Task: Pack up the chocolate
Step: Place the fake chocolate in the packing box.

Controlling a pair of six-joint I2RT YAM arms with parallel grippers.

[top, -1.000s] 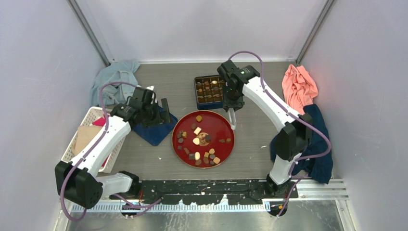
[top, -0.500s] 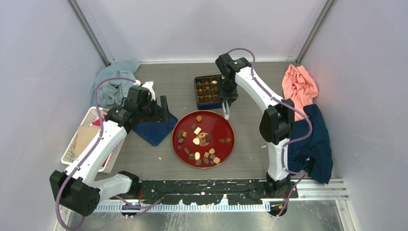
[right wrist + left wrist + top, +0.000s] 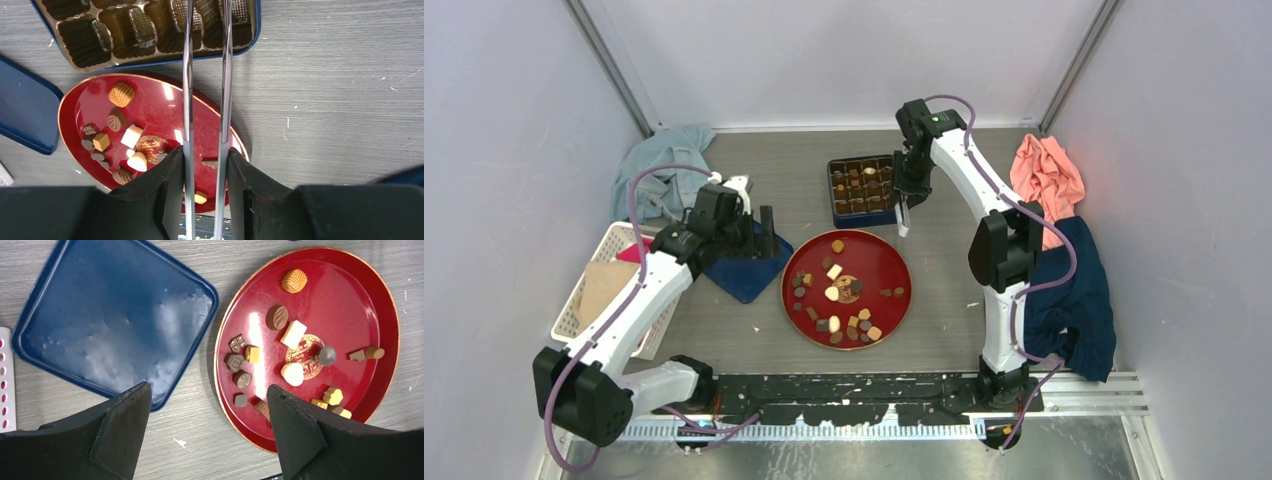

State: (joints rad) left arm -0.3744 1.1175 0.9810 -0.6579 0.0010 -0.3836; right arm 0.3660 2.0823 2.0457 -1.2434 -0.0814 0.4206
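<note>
Your right gripper [image 3: 904,222] holds long tweezers [image 3: 205,90] squeezed nearly together with most likely a chocolate between the tips, hanging between the chocolate box [image 3: 862,189] and the red plate [image 3: 894,262]. Most of the chocolate [image 3: 292,335] lies loose on that plate. You're partway through a move: next, lower into the box. Your left gripper [image 3: 207,425] hangs spread apart, empty, over the bench [image 3: 944,290].

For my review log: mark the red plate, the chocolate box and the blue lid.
red plate [image 3: 899,262], top external view, bare right inner surface.
chocolate box [image 3: 833,190], top external view, left wall.
blue lid [image 3: 100,315], left wrist view, centre of panel.
</note>
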